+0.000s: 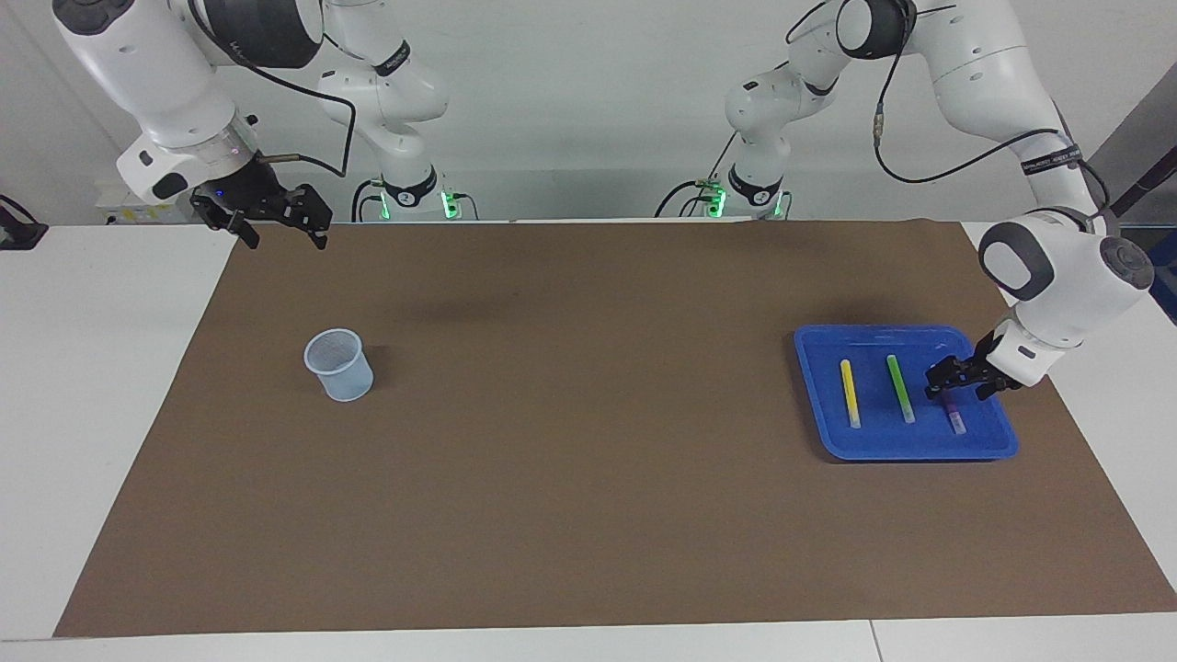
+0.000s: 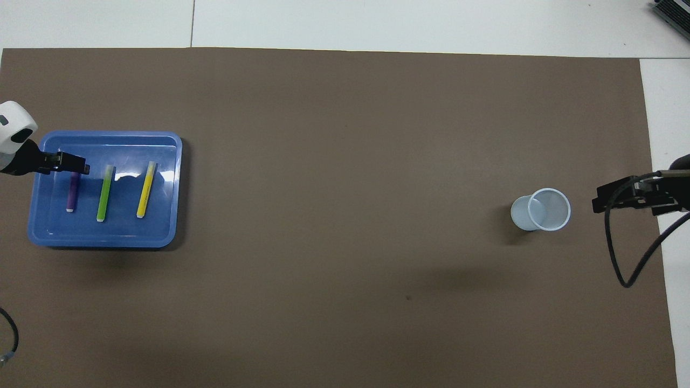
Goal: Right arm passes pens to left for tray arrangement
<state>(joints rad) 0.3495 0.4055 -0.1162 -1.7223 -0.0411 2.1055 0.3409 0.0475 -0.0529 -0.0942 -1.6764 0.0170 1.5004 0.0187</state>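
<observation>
The blue tray lies at the left arm's end of the table. Three pens lie side by side in it: yellow, green and purple. My left gripper hangs open just above the purple pen's end farther from the robots, holding nothing. My right gripper is raised and open with nothing in it. It hangs over the mat between the cup and the mat's edge at the right arm's end.
A translucent pale-blue cup stands on the brown mat toward the right arm's end. White table borders the mat. A black cable loops down from the right wrist.
</observation>
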